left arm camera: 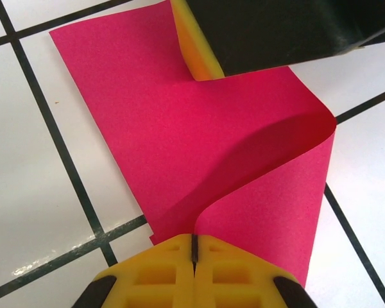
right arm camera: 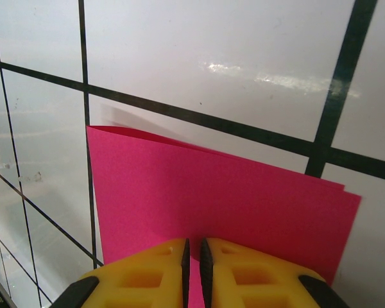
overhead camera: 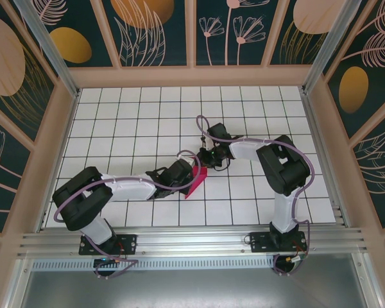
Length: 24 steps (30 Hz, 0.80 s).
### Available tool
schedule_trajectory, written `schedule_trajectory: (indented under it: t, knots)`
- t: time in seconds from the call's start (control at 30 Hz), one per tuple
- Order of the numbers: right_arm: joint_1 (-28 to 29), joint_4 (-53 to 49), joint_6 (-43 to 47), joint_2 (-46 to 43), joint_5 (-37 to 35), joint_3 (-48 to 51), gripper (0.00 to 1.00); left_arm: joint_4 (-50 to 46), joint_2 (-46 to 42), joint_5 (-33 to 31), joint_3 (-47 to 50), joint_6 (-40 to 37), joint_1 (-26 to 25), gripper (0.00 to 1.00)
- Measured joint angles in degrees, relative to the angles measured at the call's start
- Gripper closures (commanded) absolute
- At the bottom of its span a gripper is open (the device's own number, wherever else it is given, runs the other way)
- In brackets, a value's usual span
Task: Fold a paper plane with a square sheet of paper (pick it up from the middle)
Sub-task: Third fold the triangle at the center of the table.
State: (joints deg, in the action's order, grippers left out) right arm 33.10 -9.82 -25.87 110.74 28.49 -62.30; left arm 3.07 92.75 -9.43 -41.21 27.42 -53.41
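The square sheet of paper is magenta-pink and folded over on itself, standing up from the white grid table near the middle. My left gripper is shut on its near edge. In the left wrist view the sheet curls up from the table into the closed jaws. My right gripper is on top of the sheet, and one of its fingers shows at the sheet's far side. In the right wrist view the doubled sheet runs beneath the nearly closed jaws. No finished paper plane shape is visible.
Patterned wall panels enclose the table on three sides. An aluminium rail runs along the near edge by both arm bases. Bare grid tiles lie to the left, right and far side of the grippers.
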Motion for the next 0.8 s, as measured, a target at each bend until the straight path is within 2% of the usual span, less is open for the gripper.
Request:
schedule_trajectory:
  t: [0.8]
  knots:
    - [0.0,0.24,-0.15,0.0,0.02,0.11,0.81,1.38,0.79,2.6,1.53,2.84,0.59,1.0]
